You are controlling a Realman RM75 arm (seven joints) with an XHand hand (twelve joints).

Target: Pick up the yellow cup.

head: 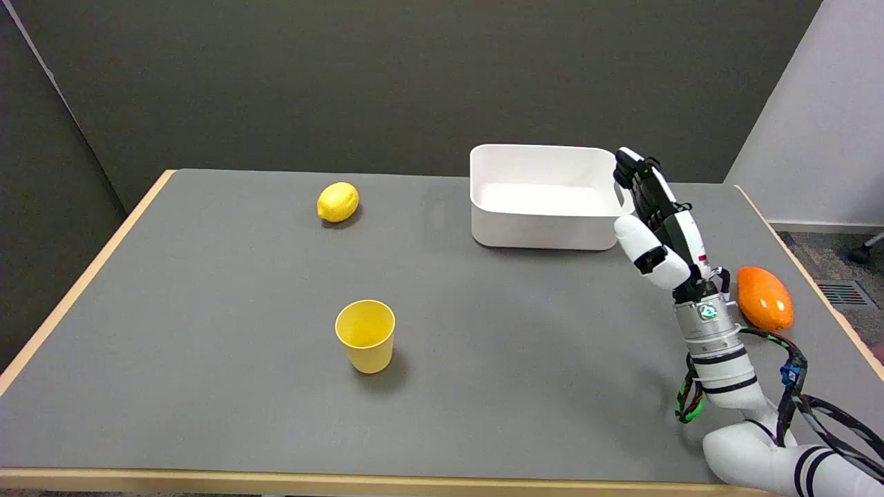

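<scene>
The yellow cup [365,335] stands upright on the grey table [207,331], a little left of the middle, its mouth open and empty. My right hand [656,221] is raised above the table's right side, far to the right of the cup. Its fingers point up and away, spread apart, and nothing is held in them. The white forearm comes in from the lower right corner.
A white bin [545,197] sits at the back right, just left of my hand and partly behind its fingers. An orange mango-like fruit [764,298] lies right of my wrist. A lemon [338,202] rests at the back left.
</scene>
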